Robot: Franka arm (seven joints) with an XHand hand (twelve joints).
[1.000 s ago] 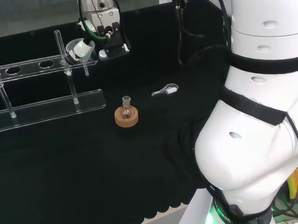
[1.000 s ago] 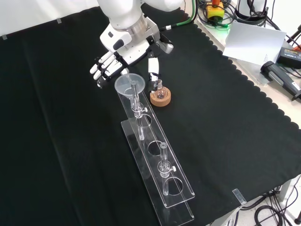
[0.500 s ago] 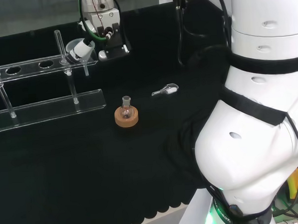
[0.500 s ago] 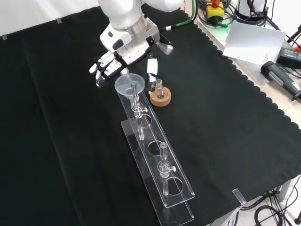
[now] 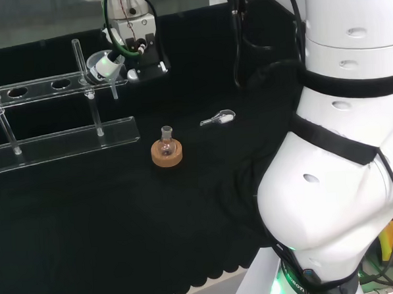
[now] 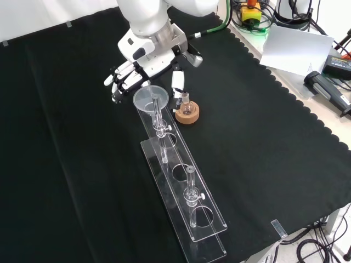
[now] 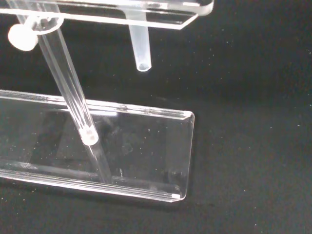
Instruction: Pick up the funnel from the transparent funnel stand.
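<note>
A clear plastic funnel (image 6: pixel 149 98) sits in the end hole of the transparent stand (image 6: pixel 184 189), its bowl above the top shelf. In the head view the funnel (image 5: pixel 103 65) is at the right end of the stand (image 5: pixel 64 137). The hand (image 6: pixel 125 78) is just behind the funnel, open, with its fingers to the funnel's left and its thumb (image 6: pixel 178 81) to the right, neither closed on it. In the head view the hand (image 5: pixel 142 54) is right beside the funnel. The wrist view looks under the shelf at the funnel's stem (image 7: pixel 139 46), a post (image 7: pixel 68 92) and the base plate (image 7: pixel 146 146).
A small round flask on a cork ring (image 6: pixel 187 112) stands just right of the funnel in the front view, well below the thumb. A small scoop (image 5: pixel 218 119) lies on the cloth to the right of the flask (image 5: pixel 166 152) in the head view.
The hand has edged a little closer to the funnel, and its fingers have drawn in slightly. The funnel and stand have not moved.
</note>
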